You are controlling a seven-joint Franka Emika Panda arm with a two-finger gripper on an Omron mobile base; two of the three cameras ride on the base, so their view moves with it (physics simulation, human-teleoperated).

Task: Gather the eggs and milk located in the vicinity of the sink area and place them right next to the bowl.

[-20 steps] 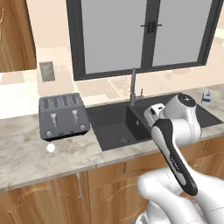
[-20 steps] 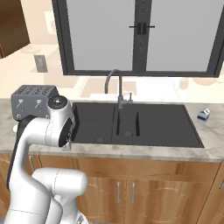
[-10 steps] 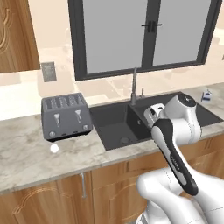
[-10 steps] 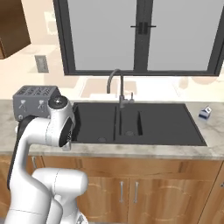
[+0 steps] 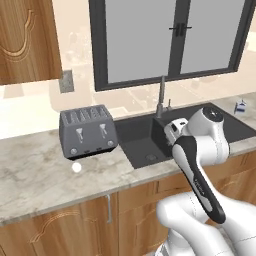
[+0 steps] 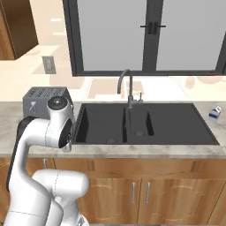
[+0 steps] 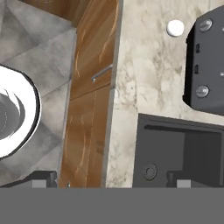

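A kitchen counter (image 5: 35, 170) of pale marbled stone runs under a dark-framed window (image 6: 145, 35). Set into it is a dark grey sink (image 6: 176, 123) with a thin metal faucet (image 6: 126, 86) at its back edge. In the left base view, a grey toaster (image 5: 87, 131) stands at nine o'clock from the sink, and one small white egg (image 5: 76, 167) lies on the counter just in front of it, at about seven o'clock from the toaster. A small white and blue milk carton (image 6: 215, 112) sits on the counter just beyond the sink's right end, at three o'clock. In the hand view, the gripper (image 7: 111, 183) has its two finger tips spread wide apart, holding nothing, above the counter's front edge and the sink's corner.
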